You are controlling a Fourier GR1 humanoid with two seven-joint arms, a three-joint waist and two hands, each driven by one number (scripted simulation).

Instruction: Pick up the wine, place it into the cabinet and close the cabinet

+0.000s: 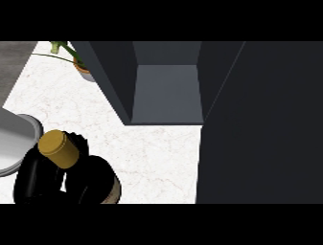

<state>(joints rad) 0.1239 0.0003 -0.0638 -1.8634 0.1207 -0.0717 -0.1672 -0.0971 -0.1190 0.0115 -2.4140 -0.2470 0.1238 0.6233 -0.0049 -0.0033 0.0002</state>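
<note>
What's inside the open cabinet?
The cabinet shows just a bare grey floor and dark walls, nothing stored. The wine is outside, held in the left hand. The cabinet's upper part lies out of view.

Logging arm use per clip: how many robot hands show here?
1. The black left hand is at the lower left, curled round the dark wine bottle with the gold cap. The right hand is not in view.

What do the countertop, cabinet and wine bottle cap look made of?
Countertop: white stone, likely marble, by its faint reddish-pink veining; low sheen.
Cabinet: dark grey matte panels, painted wood or laminate, unclear which.
Wine bottle cap: gold foil or metal, soft highlight.
</note>
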